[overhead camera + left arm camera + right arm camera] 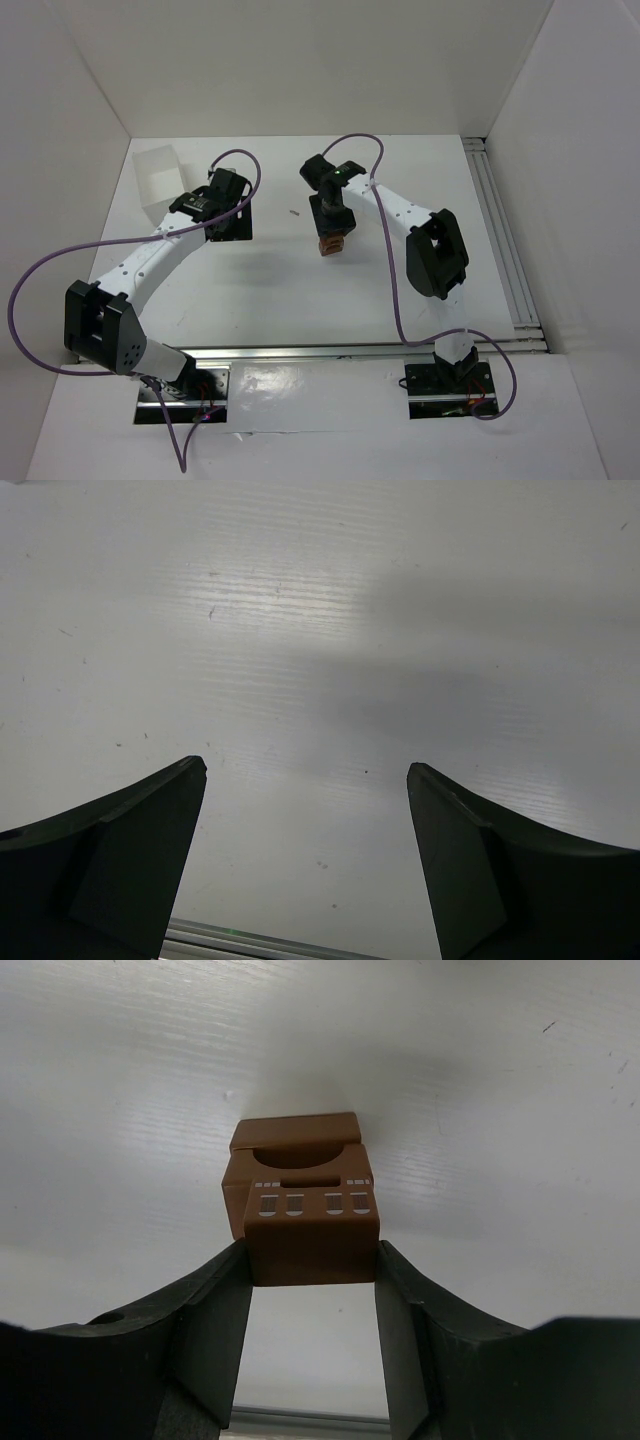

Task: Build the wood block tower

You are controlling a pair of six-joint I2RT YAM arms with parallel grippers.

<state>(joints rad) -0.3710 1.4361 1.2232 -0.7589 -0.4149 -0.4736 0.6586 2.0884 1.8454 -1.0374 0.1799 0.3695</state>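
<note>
My right gripper (312,1252) is shut on a reddish-brown wood block (312,1230) with small printed windows on its upper face. Further reddish-brown blocks (295,1145) lie directly beyond it in a narrow stack; I cannot tell whether the held block rests on them. In the top view the right gripper (330,230) points down at the table's middle with the blocks (328,244) at its tip. My left gripper (306,767) is open and empty over bare table; in the top view the left gripper (230,222) is at the left, apart from the blocks.
A white plastic tray (163,183) stands at the back left, just beyond the left gripper. A small dark speck (293,211) lies between the grippers. A metal rail (505,250) runs along the right edge; another rail (340,350) runs along the near edge.
</note>
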